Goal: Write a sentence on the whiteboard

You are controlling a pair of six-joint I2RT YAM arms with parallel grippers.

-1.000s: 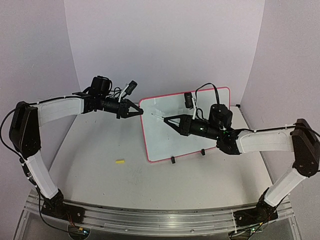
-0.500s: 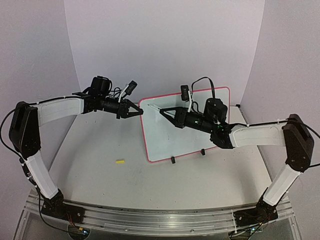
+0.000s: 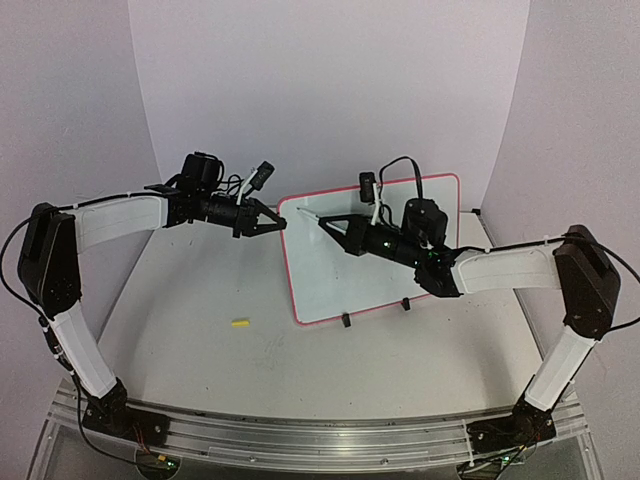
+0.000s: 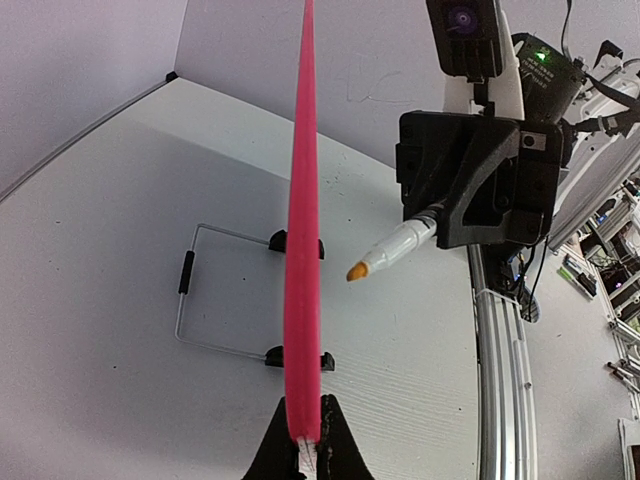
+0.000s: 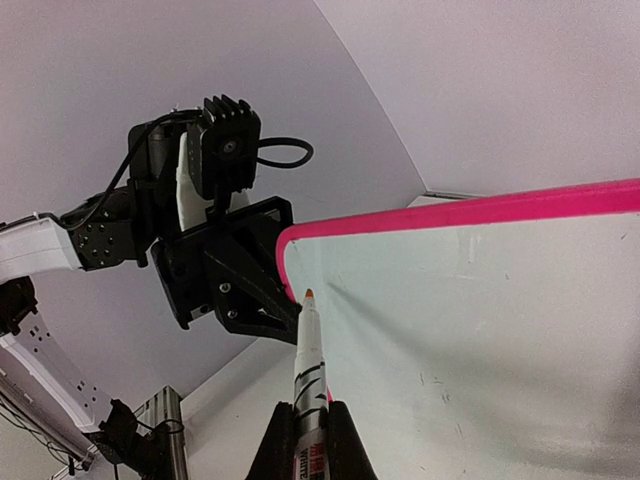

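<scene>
The whiteboard, white with a pink rim, stands tilted on the table at centre. My left gripper is shut on its left edge; in the left wrist view the rim runs edge-on up from the jaws. My right gripper is shut on a white marker. The marker's orange tip sits near the board's upper left corner, and the left wrist view shows a small gap between tip and board. No sentence shows on the board face.
A small yellow cap lies on the table left of the board. The board's black feet rest on the table, and a wire stand props it from behind. Purple walls close the back and sides.
The right arm has carried the marker up and to the left, a little closer to the board's upper left corner. The left arm and the board have stayed put.
</scene>
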